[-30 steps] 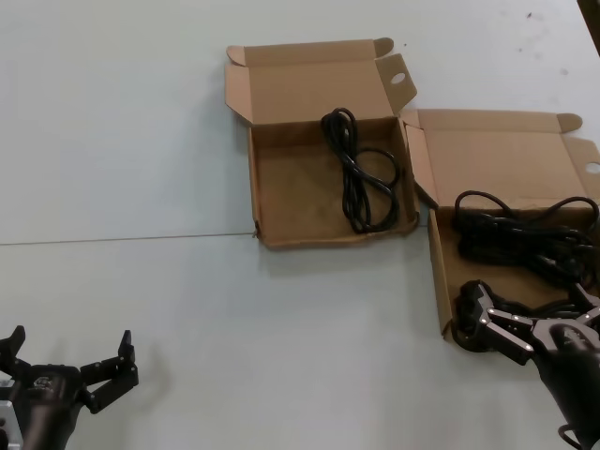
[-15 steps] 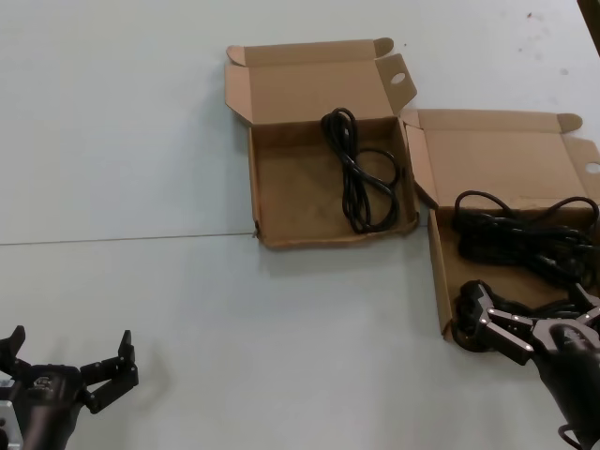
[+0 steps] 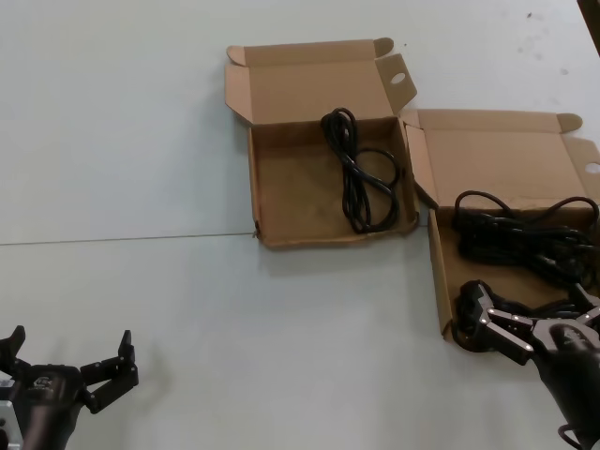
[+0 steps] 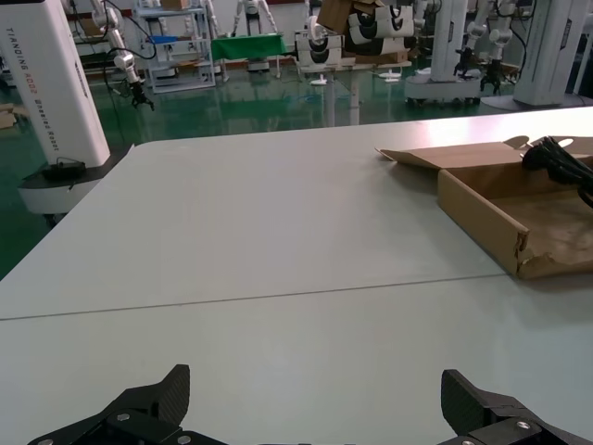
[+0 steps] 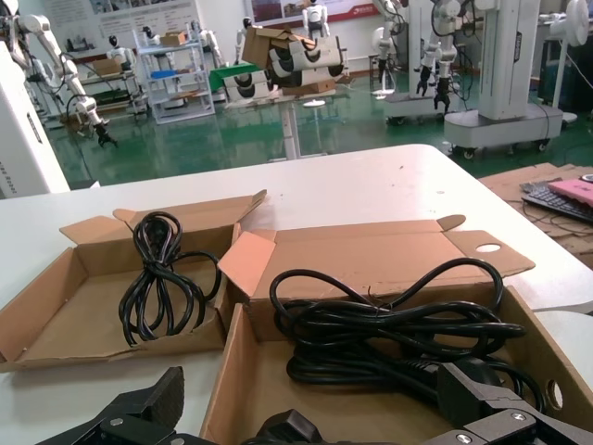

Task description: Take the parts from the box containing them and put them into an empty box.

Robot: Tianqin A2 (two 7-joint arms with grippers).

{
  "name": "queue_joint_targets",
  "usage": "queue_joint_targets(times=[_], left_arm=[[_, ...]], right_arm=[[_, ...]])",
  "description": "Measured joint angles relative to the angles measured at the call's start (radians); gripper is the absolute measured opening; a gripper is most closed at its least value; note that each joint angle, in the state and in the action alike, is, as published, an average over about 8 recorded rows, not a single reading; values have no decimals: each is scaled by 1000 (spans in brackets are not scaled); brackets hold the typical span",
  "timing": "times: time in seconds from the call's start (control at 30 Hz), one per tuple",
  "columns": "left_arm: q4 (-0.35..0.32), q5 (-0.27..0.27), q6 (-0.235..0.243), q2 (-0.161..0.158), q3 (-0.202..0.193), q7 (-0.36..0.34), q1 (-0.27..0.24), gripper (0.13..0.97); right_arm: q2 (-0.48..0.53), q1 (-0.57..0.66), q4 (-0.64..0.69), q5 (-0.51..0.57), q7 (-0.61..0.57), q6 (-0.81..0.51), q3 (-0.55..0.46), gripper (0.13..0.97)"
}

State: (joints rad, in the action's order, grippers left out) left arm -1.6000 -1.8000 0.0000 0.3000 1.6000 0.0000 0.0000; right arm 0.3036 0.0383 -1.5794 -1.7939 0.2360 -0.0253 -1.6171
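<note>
1. Covering nearly the whole head view is a pale table (image 3: 141, 141), with a thin seam line running across it.
2. On the table lies the box containing them (image 3: 441, 281), at the robot's right side, with straight walls and its lid folded back; its near wall is just beside the right gripper.
3. Next to it, touching at one corner, lies the empty box (image 3: 281, 202) with a wavy near wall and its lid also open; it is more to the centre and farther from the robot, and one cable already lies inside it.
4. Most of the parts (image 3: 525, 239) lie inside the right-hand box as a heap of black cables with plugs, one loop resting against the folded lid.
5. A single cable bundle (image 3: 361, 173) lies in the wavy-walled box, close to the wall nearest the other box.
6. At the near edge of the right-hand box is the right gripper (image 3: 539, 319), its fingers spread apart over the near end of the cable heap, not closed on anything.
7. At the near left of the table the left gripper (image 3: 66, 356) is parked, fingers spread wide and holding nothing, well apart from both boxes.
</note>
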Motion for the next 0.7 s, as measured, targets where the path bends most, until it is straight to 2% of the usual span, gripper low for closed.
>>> queue_joint_targets(times=[0.7], left_arm=[[0,0,0,0,0,0,0,966]], right_arm=[[0,0,0,0,0,0,0,966]])
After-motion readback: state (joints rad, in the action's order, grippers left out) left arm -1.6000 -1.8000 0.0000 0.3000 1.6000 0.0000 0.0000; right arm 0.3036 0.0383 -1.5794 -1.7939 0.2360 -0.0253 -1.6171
